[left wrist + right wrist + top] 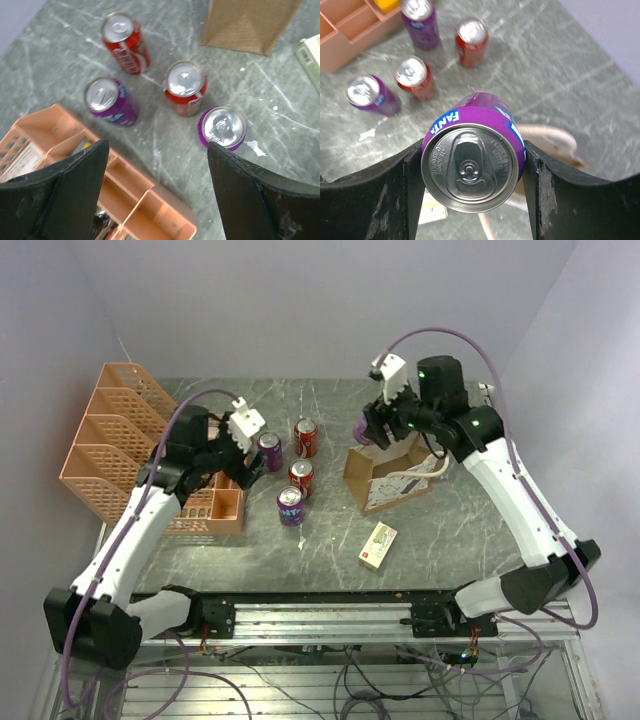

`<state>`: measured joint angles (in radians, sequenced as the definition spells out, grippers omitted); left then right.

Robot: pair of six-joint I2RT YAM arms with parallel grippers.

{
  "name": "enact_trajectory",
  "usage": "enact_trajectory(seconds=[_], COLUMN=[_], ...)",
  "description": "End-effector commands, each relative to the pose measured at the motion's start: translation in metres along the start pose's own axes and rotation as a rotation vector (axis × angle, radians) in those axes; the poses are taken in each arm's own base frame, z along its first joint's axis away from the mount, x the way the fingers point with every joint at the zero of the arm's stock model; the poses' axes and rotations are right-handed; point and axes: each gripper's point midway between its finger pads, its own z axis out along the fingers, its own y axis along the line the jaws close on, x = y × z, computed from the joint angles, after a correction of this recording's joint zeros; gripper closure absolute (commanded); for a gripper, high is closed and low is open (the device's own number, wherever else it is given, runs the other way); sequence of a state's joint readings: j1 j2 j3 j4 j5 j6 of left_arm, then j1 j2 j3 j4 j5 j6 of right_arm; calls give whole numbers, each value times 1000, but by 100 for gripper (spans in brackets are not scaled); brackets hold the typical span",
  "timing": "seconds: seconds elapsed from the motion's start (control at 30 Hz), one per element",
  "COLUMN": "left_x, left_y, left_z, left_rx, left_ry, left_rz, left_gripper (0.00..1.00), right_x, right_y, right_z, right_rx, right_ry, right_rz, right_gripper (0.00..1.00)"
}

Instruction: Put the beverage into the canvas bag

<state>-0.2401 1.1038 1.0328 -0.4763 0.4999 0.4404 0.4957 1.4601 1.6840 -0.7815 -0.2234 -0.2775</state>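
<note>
My right gripper [368, 428] is shut on a purple Fanta can [360, 430] and holds it in the air over the left end of the canvas bag [385, 475]. In the right wrist view the can [472, 165] sits top-up between my fingers [385, 200], with the bag's cream handles [555, 137] below it. The bag is tan-brown with a white panel, and it also shows in the left wrist view [250, 25]. My left gripper [250, 455] is open and empty, above the edge of the orange tray [150, 205].
Several cans stand left of the bag: purple [270, 450], red [306, 437], red [301, 477], purple [290, 506]. A small cream box [378, 545] lies in front of the bag. An orange mesh rack [110, 440] and the tray [215, 505] are at the left.
</note>
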Motion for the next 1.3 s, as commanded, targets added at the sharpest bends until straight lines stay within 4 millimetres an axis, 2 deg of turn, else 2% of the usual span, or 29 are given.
enact_trajectory(seconds=[0.0, 0.17, 0.3, 0.43, 0.6, 0.73, 0.9, 1.13, 1.27], left_x=[-30, -47, -59, -67, -67, -67, -72, -76, -78], left_y=[-24, -71, -92, -109, -134, -141, -151, -157, -158], left_z=[25, 56, 81, 106, 135, 152, 160, 184, 201], left_rx=[113, 326, 442, 500, 581, 640, 680, 687, 685], left_ry=[-44, -48, -48, -58, -39, -13, -55, -44, -37], left_rz=[72, 256, 347, 422, 575, 659, 742, 831, 865], left_gripper=[10, 8, 13, 11, 13, 14, 14, 15, 15], right_x=[15, 44, 59, 70, 80, 82, 93, 105, 108], right_y=[-38, -54, -68, -73, -71, -73, -77, -85, -81], right_z=[-29, -44, -52, -48, -32, -20, -8, -5, -4], right_rx=[119, 148, 185, 190, 157, 141, 153, 157, 135], right_ry=[-27, -2, 3, 18, 29, 31, 48, 34, 30], right_rz=[44, 109, 154, 165, 178, 197, 237, 336, 352], right_gripper=[74, 75, 76, 76, 77, 78, 79, 80, 80])
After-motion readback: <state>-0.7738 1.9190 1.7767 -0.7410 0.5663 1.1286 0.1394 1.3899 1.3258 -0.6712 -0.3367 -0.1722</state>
